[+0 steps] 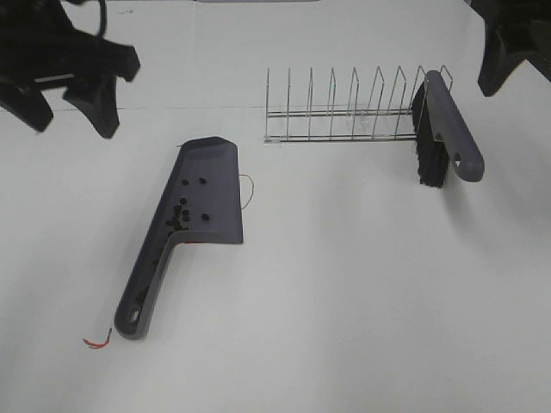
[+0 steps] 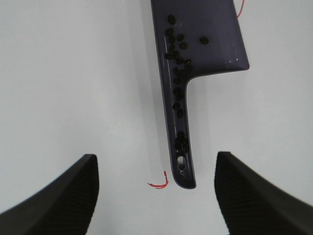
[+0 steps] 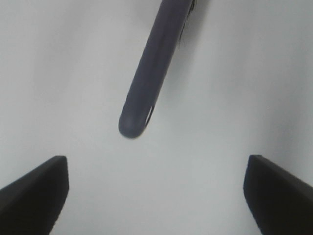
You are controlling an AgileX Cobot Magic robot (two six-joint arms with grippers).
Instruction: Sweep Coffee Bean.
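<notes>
Dark coffee bean (image 2: 177,73) in dustpan (image 1: 207,194); count unclear.

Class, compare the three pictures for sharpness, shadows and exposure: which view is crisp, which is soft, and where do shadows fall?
Exterior high view: bright, washed-out white table, faint shadow beside the dustpan. Left wrist view: sharpest, coffee beans crisp, soft shadow along the dustpan handle. Right wrist view: brush handle soft, gripper fingers blurred.

Wire rack (image 1: 344,112) on white table (image 1: 362,292), red string (image 1: 97,342) near dustpan handle end
</notes>
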